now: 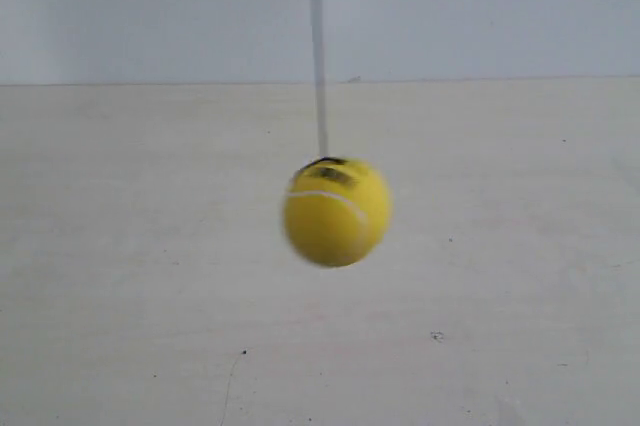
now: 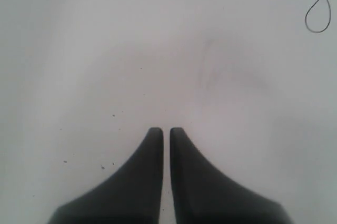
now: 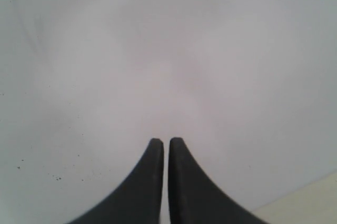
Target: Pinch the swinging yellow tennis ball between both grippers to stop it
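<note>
A yellow tennis ball (image 1: 337,212) hangs from a thin string (image 1: 320,56) above a pale table (image 1: 120,246). Its blurred edges suggest it is swinging. Neither arm appears in the exterior view. In the wrist views, the left gripper (image 2: 166,131) and right gripper (image 3: 166,141) each have their jaws pressed almost together, holding nothing, with only pale surface ahead and no ball in sight. The task seems to be at its start, with the approach not yet made. Next, both grippers would need to come to the ball's height, one on each side, and press inward together.
</note>
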Tool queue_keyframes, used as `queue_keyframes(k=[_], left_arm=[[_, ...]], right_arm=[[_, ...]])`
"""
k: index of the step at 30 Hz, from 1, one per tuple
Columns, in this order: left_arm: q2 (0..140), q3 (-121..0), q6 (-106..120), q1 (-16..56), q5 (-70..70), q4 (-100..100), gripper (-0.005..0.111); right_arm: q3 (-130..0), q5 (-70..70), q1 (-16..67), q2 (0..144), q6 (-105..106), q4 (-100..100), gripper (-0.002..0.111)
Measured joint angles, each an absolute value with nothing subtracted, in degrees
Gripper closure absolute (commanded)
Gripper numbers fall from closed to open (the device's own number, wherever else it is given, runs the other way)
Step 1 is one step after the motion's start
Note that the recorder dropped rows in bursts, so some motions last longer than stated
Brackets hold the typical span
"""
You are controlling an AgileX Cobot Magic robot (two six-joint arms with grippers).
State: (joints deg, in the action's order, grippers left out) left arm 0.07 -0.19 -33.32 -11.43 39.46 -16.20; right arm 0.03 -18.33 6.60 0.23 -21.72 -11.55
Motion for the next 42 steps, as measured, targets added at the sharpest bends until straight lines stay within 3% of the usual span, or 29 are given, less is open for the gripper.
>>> queue_keyframes(k=[9, 14, 19, 31, 36, 42], left_arm=[[0.07, -0.19, -33.41, -11.43, 39.46, -17.48, 0.102], [0.07, -0.58, -37.46, -11.43, 39.33, -27.61, 0.102], [2.32, -10.06, -52.16, -11.43, 31.77, -40.19, 0.102], [19.64, -30.94, -77.86, -11.43, 29.01, -65.29, 0.102], [22.32, -35.14, -83.40, -11.43, 29.13, -76.44, 0.102], [22.54, -35.94, -90.48, -11.43, 30.90, -88.84, 0.102]], right_arm=[[0.03, -19.56, 6.60, 0.23, -24.52, -11.08, 0.108], [0.03, -26.13, 6.60, 0.23, -26.25, 0.00, 0.108], [-7.64, -28.08, 6.60, 0.10, -30.66, 14.98, 0.108], [-28.49, -29.35, 6.60, 9.83, -21.89, 18.15, 0.108], [-31.81, -23.84, 8.89, 14.34, -12.40, 18.54, 0.108], [-32.38, -7.17, 16.74, 15.01, 0.00, 18.58, 0.108]])
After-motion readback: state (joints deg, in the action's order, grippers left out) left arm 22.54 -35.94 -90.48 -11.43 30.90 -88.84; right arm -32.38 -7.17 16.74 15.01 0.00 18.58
